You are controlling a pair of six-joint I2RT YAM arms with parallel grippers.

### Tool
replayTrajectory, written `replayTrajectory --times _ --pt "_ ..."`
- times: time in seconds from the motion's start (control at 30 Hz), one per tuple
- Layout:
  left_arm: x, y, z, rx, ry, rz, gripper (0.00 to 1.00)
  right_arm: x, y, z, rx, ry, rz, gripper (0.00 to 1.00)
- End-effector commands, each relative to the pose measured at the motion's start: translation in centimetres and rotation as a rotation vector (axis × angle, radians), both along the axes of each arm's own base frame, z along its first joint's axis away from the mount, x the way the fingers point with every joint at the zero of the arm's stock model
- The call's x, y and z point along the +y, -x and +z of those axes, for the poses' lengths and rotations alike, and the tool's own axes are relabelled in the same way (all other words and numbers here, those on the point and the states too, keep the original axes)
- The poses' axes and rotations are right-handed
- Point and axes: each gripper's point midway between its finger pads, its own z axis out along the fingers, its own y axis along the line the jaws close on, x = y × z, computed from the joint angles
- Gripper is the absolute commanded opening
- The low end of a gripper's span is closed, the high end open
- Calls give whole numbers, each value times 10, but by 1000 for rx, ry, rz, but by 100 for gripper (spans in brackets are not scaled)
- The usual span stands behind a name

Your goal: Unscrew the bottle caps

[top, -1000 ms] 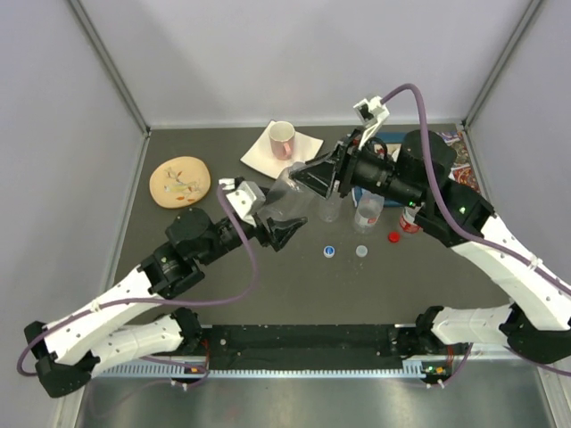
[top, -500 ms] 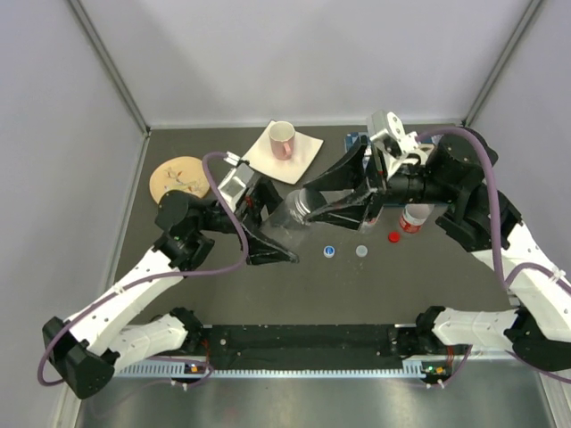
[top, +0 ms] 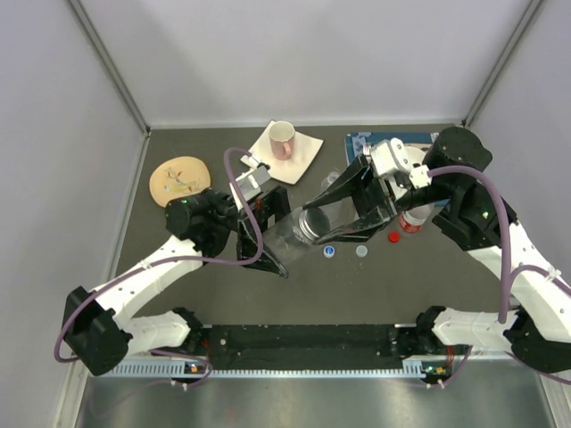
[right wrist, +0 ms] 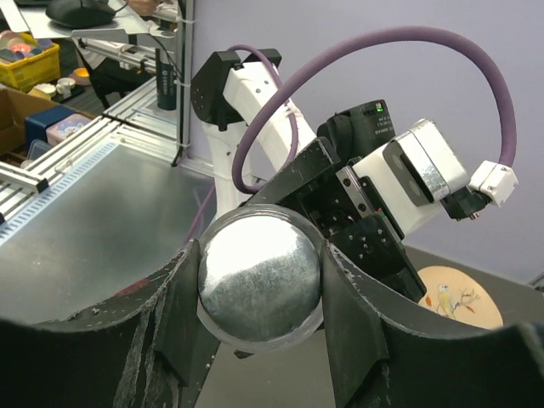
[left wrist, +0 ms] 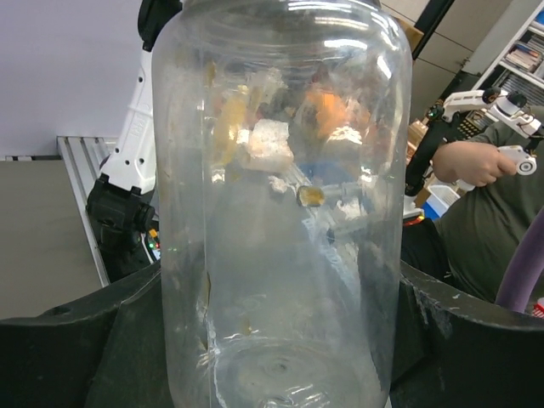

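The short squat clear bottle (top: 287, 227) is held off the table, lying nearly level between the two arms. My left gripper (top: 275, 234) is shut on its body; in the left wrist view the bottle (left wrist: 280, 204) fills the space between the black fingers (left wrist: 76, 340). My right gripper (top: 314, 225) is shut on its wide silver metal cap (right wrist: 259, 285), one finger on each side. Blue (top: 329, 251), white (top: 361, 251) and red (top: 393, 237) caps lie loose on the table. A slim bottle (top: 331, 182) and a red-labelled one (top: 410, 220) stand behind the right gripper, partly hidden.
A pink-lined mug (top: 283, 138) stands on a white napkin (top: 305, 150) at the back. A round wooden plate (top: 178, 181) lies at the back left. A blue patterned item (top: 359, 142) sits at the back right. Grey walls enclose the table on three sides.
Both arms have carried the bottle a little toward the front, and the right wrist has turned round. Both grips stay the same.
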Motion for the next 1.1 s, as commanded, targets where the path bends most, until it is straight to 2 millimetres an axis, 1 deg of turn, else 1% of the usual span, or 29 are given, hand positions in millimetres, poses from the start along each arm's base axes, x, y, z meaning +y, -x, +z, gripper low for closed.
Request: replayTrajectory --times 0.0,0.03,0.07,0.1,0.13,0.17,0.2,0.23,0.3,0.4,0.43,0.5,0.53,0.6,0.63,0.7,0.73,0.77,0.8,0.83,0.87,0.9,0.93,0.97,1.0,1.03,1.07 --pt "4 1 36 -74 160 90 42 -5 26 -56 250 239 154 0" --pt "3 -1 36 -133 180 122 42 -4 20 -53 245 231 107 0" --pt "1 -5 34 -144 171 145 42 -4 18 -48 242 222 85 7" --pt "-6 -16 24 -49 70 188 41 -5 16 -46 247 219 59 8" --pt "-7 -23 23 -157 109 254 41 -4 9 -42 243 207 3 10" --pt "-9 -29 20 -173 94 293 41 -4 6 -38 239 197 -24 11" --pt "-11 -38 15 -189 68 352 41 -5 4 -36 240 192 -45 12" --pt "-10 -39 16 -203 75 372 40 -4 -1 -34 240 186 -83 14" --pt "-10 -47 13 -218 67 424 40 -5 -5 -31 236 174 -118 20" --pt "-9 -50 9 -224 59 458 41 -5 -15 -27 231 159 -182 46" --pt "-9 -50 7 -219 51 460 41 -5 -16 -25 253 159 -196 58" --pt "-9 -52 6 -227 45 468 41 -4 -22 -22 265 152 -230 68" --pt "-9 -52 4 -224 36 469 41 -5 -23 -18 262 140 -243 74" --pt "-9 -53 3 -233 37 480 41 -5 -28 -12 268 122 -275 81" --pt "-8 -54 3 -234 37 485 41 -6 -30 -7 265 107 -287 86" --pt "-8 -54 2 -241 37 491 41 -5 -35 -3 278 96 -318 92" --pt "-8 -56 2 -239 33 500 41 -6 -38 1 276 85 -335 97" --pt "-8 -58 0 -245 30 510 41 -6 -41 4 289 74 -356 99" --pt "-8 -59 0 -251 30 516 41 -7 -53 8 303 54 -429 99" --pt "-8 -60 0 -258 32 528 41 -10 -62 15 318 24 -487 99" --pt "-8 -66 -1 -263 30 564 41 -12 -72 25 379 -29 -551 99" --pt "-6 -69 1 -274 41 594 41 -22 -100 28 446 -87 -719 99" --pt "-7 -72 -1 -276 40 621 41 -26 -108 26 494 -107 -775 99" --pt "-6 -84 0 -295 46 702 41 -28 -113 29 567 -141 -805 99" --pt "-4 -87 0 -310 48 739 41 -33 -120 29 605 -168 -849 99" --pt "-6 -87 -4 -320 38 762 41 -32 -123 24 640 -175 -859 99" --pt "-5 -95 -7 -369 37 820 41 -32 -123 24 700 -191 -862 99"
